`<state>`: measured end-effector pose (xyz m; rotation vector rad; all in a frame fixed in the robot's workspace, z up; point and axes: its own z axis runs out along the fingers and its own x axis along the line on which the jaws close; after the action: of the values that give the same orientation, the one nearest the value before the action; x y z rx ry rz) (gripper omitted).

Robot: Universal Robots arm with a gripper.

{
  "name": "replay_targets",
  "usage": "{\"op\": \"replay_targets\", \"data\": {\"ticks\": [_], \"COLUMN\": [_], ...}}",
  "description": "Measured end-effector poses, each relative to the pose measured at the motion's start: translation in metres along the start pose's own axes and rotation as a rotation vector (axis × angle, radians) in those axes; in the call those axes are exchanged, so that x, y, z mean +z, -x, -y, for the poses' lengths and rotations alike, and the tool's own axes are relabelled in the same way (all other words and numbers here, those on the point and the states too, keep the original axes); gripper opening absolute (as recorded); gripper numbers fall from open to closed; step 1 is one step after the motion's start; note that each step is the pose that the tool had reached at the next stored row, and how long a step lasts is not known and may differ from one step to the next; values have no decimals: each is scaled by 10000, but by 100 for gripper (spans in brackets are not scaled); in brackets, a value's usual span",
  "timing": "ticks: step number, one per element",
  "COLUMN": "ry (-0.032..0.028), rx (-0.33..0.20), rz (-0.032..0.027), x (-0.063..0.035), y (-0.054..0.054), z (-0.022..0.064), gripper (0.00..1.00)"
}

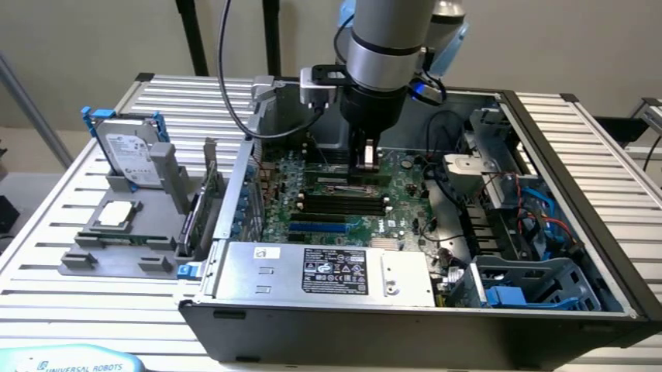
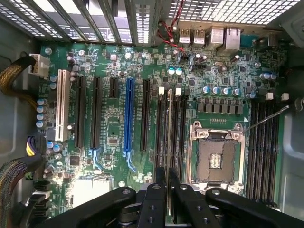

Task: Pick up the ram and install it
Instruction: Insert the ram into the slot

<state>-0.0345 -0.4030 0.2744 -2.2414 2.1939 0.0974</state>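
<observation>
Slatted table (image 1: 62, 256), Universal Robots label (image 1: 77, 366), fingers (image 2: 167, 183) pinching ram (image 2: 169, 142)

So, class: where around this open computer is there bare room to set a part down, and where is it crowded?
Free: the slatted table beyond the case's far wall, at the exterior view's right. Also the slats in front of the grey parts holder. Crowded: inside the case, where the gripper holds the ram over the motherboard.
</observation>
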Motion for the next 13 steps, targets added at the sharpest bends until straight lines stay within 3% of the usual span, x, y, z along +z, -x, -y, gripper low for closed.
{"op": "replay_targets", "data": {"ticks": [13], "ry": [2], "rx": [-36], "rz": [-4], "x": [236], "y": [-11], "z": [10], "gripper": [14]}}
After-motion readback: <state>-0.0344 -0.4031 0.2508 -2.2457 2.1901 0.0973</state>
